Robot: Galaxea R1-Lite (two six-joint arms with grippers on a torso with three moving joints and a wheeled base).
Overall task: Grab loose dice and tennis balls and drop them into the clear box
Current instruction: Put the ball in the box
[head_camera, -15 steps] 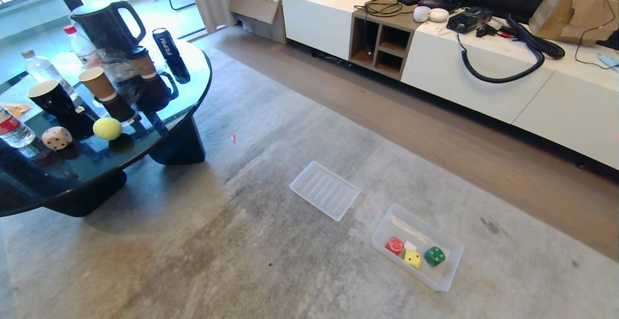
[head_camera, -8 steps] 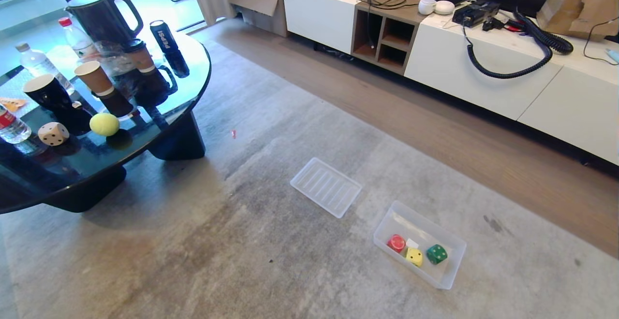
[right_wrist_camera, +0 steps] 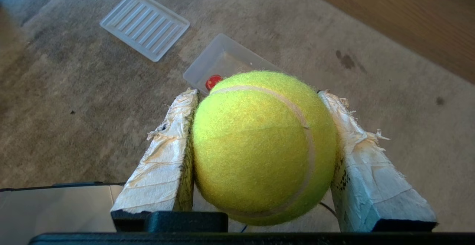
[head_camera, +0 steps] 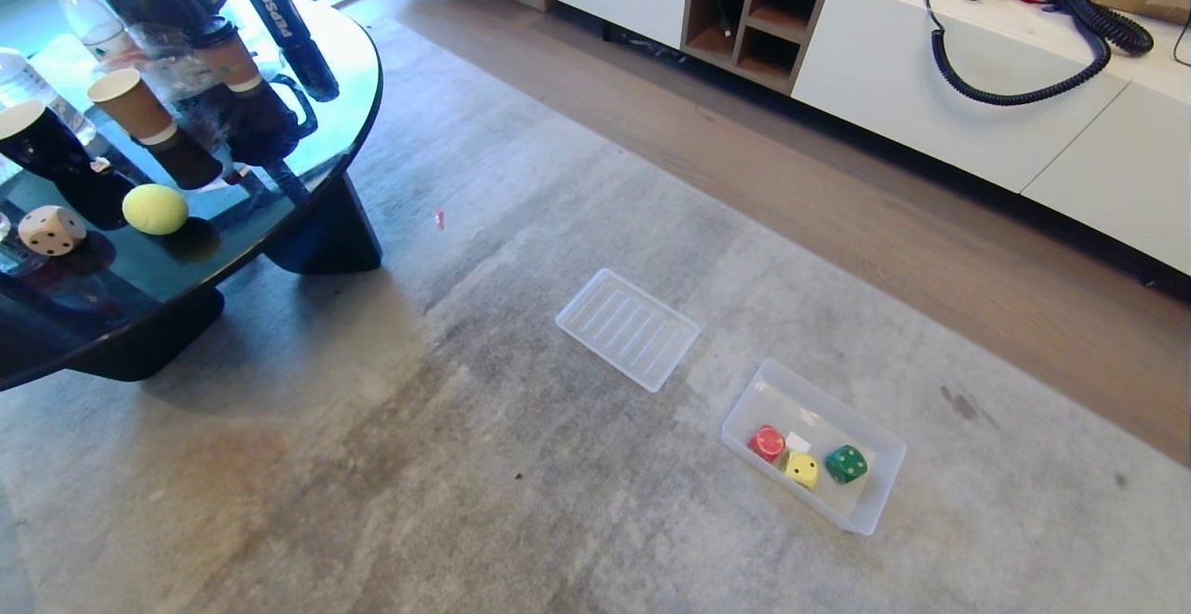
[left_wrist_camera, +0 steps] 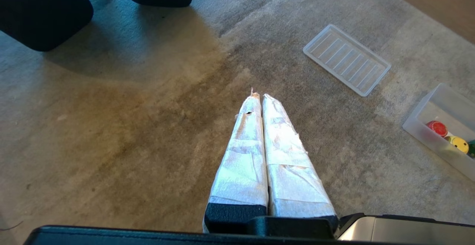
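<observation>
A clear box point(head_camera: 876, 465) sits on the grey rug point(head_camera: 465, 465) near its edge beside the wooden floor. Inside it, along one long wall, lie a red die point(head_camera: 768, 442), a yellow die point(head_camera: 802, 469) and a dark green die point(head_camera: 846, 463). A flat ribbed tray point(head_camera: 627, 328) lies empty on the rug just beside the box. The right gripper point(right_wrist_camera: 259, 96) pinches a tennis ball point(right_wrist_camera: 263, 144) between its taped fingers, above the rug with the box beyond it. The left gripper point(left_wrist_camera: 258, 97) hangs over bare rug, fingers pressed together. On the dark round table point(head_camera: 307, 177), near its front edge, rest a second tennis ball point(head_camera: 154, 208) and a beige die point(head_camera: 52, 230), among paper cups point(head_camera: 130, 104).
</observation>
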